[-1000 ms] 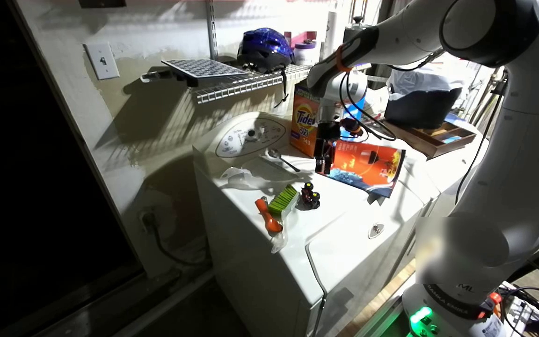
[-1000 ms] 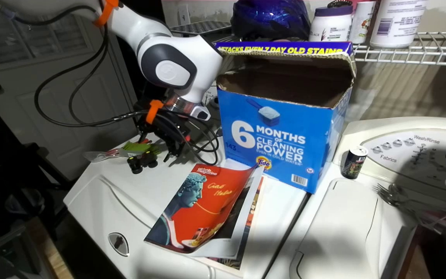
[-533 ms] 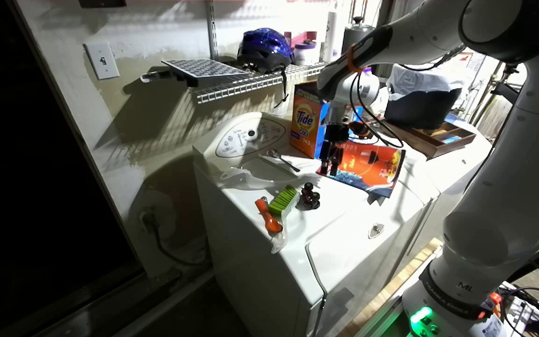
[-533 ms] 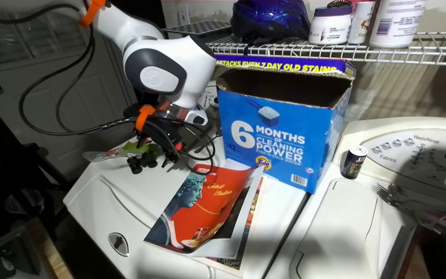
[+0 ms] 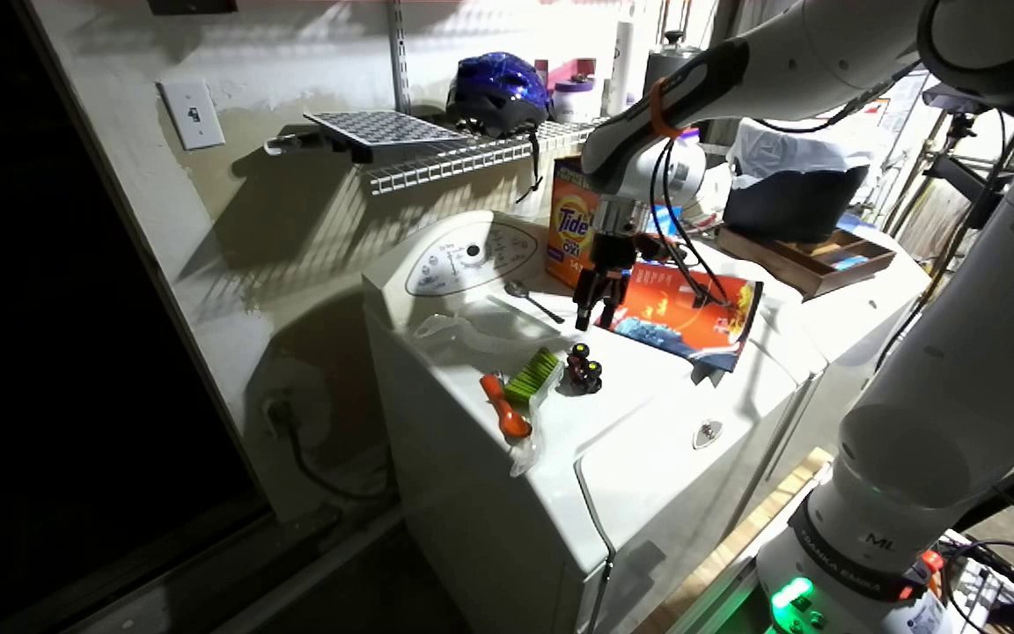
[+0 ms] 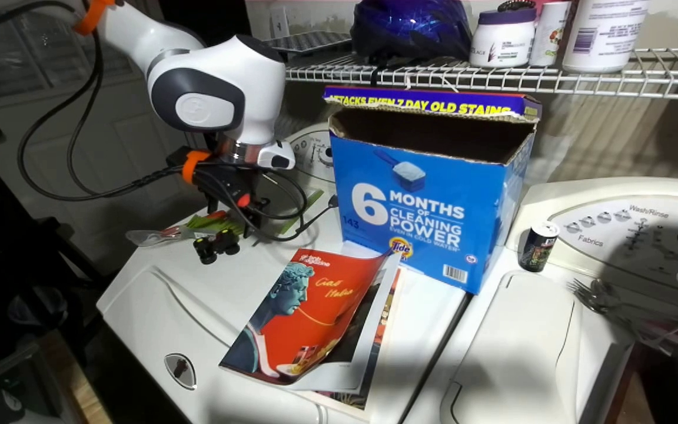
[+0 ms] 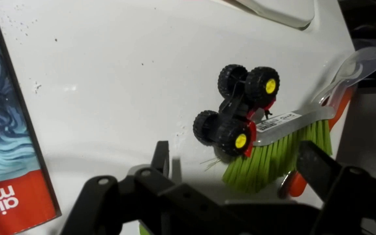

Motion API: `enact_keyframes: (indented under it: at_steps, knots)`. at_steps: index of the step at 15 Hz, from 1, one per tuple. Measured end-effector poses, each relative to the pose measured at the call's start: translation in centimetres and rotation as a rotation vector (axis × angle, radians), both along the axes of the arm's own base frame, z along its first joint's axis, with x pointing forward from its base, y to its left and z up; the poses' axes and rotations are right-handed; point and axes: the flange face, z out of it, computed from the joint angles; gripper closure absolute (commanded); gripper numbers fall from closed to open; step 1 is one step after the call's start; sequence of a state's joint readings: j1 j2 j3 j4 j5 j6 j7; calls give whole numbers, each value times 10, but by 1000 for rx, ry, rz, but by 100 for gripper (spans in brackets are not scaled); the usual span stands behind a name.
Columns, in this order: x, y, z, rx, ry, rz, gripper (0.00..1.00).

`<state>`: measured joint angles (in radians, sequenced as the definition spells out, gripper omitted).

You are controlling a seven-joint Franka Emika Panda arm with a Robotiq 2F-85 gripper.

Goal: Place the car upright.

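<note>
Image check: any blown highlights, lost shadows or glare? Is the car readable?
In an exterior view, the appliance top nears blown white, the far left sinks to near black, striped shadows cross the wall; in an exterior view, fine print on the can is unreadable; in the wrist view, a glare spot shows, but the car reads clearly.

Car [image 7: 235, 109] | black, red, yellow | on its side | beside brush [image 7: 282, 147]

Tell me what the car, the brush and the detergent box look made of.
Car: likely plastic, smooth red body; dull, knobbly tires perhaps rubber.
Brush: probably plastic; glossy translucent handle, green bristles.
Box: seemingly cardboard, smooth printed face, ragged brown edges.
</note>
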<state>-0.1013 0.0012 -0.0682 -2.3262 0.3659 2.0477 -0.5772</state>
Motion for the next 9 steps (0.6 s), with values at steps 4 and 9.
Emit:
enact_keyframes:
  at_steps: [4,9]
  knots:
    - [6,32,-3,-58,8,-8,0]
    - [5,49,-9,-187,50,37,0]
